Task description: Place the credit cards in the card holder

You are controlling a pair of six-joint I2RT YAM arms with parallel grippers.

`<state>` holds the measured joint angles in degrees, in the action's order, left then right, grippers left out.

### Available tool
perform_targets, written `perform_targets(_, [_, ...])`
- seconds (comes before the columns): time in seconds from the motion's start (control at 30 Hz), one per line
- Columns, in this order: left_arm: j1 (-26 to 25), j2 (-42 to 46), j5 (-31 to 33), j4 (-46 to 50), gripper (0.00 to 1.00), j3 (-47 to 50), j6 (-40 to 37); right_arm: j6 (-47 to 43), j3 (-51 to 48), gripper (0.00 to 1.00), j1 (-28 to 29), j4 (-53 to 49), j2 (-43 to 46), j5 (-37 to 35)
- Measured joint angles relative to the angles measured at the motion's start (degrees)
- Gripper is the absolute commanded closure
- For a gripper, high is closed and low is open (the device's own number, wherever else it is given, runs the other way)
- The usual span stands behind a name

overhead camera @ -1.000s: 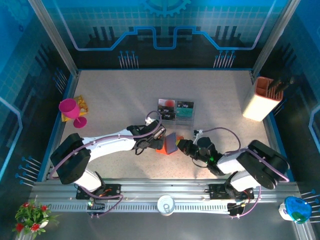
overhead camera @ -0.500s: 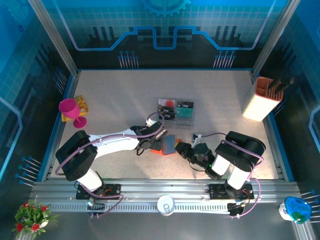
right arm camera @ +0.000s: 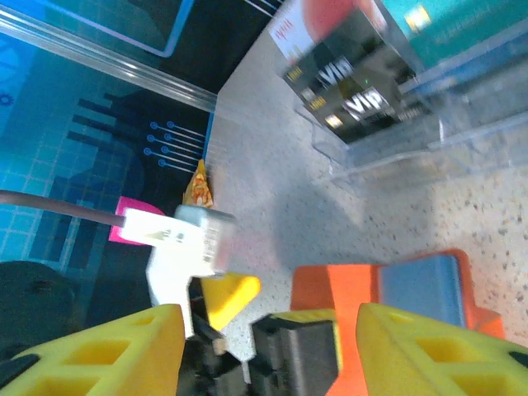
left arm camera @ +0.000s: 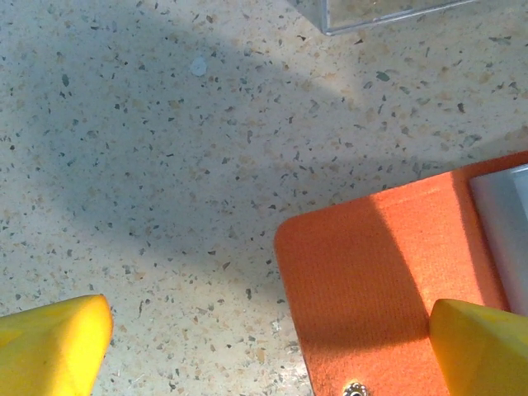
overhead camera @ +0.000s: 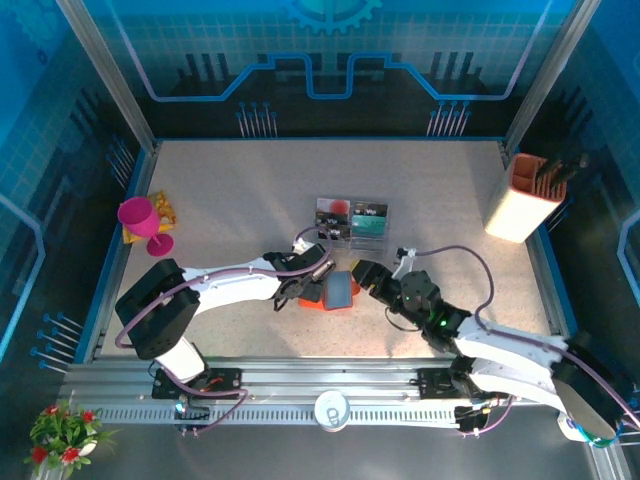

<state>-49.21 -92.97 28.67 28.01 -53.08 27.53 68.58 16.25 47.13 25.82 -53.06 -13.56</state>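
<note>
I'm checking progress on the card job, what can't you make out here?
Top view: whether the blue-grey card is in a slot of the card holder or just on it; too small.
Left wrist view: the card holder runs off the right and bottom edges.
Right wrist view: the credit cards in the clear tray are blurred, count unclear.

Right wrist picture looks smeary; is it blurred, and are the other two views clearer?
Right wrist view: yes, the credit cards in the clear tray are smeared, their lettering soft. Left wrist view: sharp, with a broad soft shadow over the speckled table and part of the card holder. Top external view: crisp, brightest mid-table.
</note>
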Motion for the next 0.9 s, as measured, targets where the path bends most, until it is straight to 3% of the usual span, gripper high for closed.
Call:
perform_targets(0.17, [0.0, 0.0, 0.1, 0.0, 0.01, 0.0, -0.7, -5.9, 3.6, 0.68, -2.3, -13.8, 4.2, 0.7])
perform_targets(0.33, [0.0, 0.0, 0.1, 0.0, 0.01, 0.1, -0.7, -10.8, 5.1, 0.80, -3.0, -20.4, -3.2, 4.0])
perform_targets(0.9, [0.0, 1.4, 0.1, -1.4, 0.01, 0.9, -2.6, -18.1, 12.5, 0.92, -2.9, -18.6, -20.1, 9.7])
